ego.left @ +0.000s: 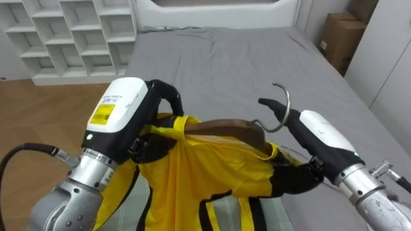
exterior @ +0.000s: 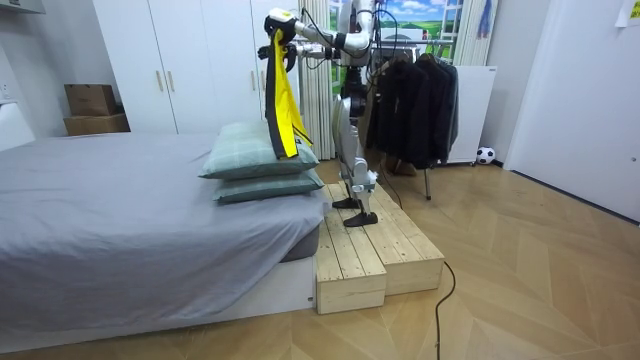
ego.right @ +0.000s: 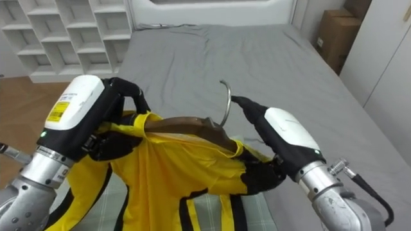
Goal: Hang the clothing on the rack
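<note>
Yellow shirt (ego.left: 205, 170) is hanging on wooden hanger (ego.left: 225, 128) at frame centre, above the bed (ego.left: 225, 58). Left hand (ego.left: 125, 112) is curling round one shoulder and right hand (ego.left: 318, 138) is open beside the other, probably so the hook (ego.left: 284, 102) is standing free for the rail.

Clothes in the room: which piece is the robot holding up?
The yellow garment on the wooden hanger, gripped by the left hand. The dark clothes hang behind the robot, untouched.
</note>
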